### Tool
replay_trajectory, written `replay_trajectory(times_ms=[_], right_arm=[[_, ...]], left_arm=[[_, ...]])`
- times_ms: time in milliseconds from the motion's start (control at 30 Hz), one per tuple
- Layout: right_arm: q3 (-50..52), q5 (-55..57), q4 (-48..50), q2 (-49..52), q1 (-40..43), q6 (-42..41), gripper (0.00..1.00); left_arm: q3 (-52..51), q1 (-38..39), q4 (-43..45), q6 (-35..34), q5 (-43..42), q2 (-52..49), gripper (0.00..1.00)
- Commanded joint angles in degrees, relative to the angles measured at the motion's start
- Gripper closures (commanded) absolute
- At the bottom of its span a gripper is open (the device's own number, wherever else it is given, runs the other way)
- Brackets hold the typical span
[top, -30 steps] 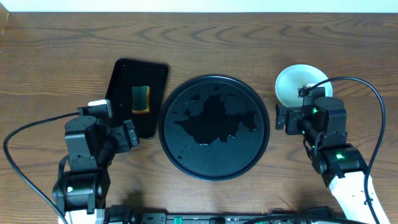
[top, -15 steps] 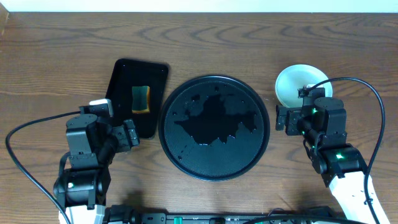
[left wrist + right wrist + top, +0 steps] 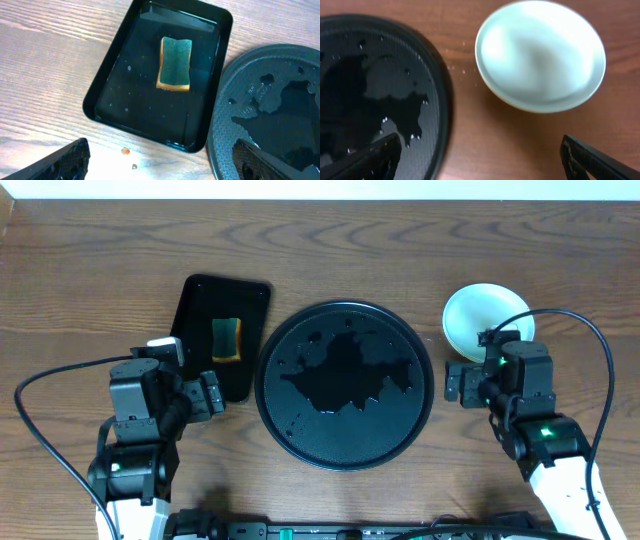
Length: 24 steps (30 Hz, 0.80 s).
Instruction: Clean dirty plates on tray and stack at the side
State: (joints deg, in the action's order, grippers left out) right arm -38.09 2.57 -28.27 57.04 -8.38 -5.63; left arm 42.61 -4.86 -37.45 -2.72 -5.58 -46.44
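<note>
1. While the tray (image 3: 272,348) sits at table centre holding only puddles of water, the plates (image 3: 540,55) rest as one pale stack on the wood just off its right rim, not touching it. How many are nested there cannot be told.
2. The stack lies just ahead of the right gripper (image 3: 482,157), the nearer of the two. Being round, it has no long axis. This claw is spread wide and holds nothing.
3. The left gripper (image 3: 162,162), also wide open and empty, hangs near one rectangular tray (image 3: 107,85) holding one sponge (image 3: 175,63).
4. The task appears essentially done.
</note>
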Motion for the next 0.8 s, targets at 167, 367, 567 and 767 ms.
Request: replay_trajectory(times_ms=[167, 367, 567, 767], right_arm=[[4.0, 2.1, 1.3, -11.2, -0.5, 0.6, 0.01], [14.0, 3.2, 15.8, -22.4, 0.2, 0.5, 0.01], [28.0, 2.8, 35.7, -33.7, 0.8, 0.5, 0.01], [37.3, 2.7, 47.7, -41.2, 2.8, 0.5, 0.01]], left_arm=[[-0.7, -0.2, 0.0, 0.9, 0.7, -1.0, 0.08], [-0.7, -0.2, 0.0, 1.0, 0.7, -1.8, 0.08], [-0.7, -0.2, 0.0, 0.9, 0.7, -2.7, 0.08], [-0.7, -0.2, 0.0, 0.9, 0.7, -3.7, 0.08]])
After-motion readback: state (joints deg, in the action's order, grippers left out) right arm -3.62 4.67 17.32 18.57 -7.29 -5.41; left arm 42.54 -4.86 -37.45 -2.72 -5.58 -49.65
